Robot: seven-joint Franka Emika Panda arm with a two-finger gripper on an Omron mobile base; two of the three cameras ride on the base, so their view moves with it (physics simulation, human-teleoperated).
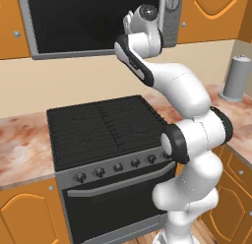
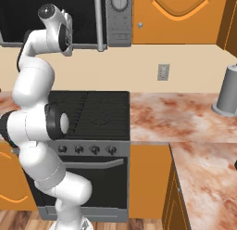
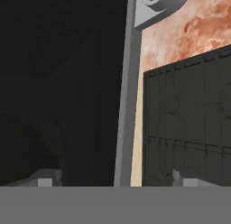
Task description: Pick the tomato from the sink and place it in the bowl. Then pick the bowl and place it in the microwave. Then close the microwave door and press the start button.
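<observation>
Gripper (image 3: 115,178) fingers spread wide, grasping nothing, raised against the shut microwave door (image 1: 88,21) above the black stove (image 1: 106,127).

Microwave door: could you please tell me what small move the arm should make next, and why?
Probably shift the open gripper rightward to the control panel: the microwave door looks closed, and the gripper faces its glass, not the panel.

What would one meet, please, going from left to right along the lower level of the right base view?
Robot arm → black stove → marbled counter → grey canister.
</observation>
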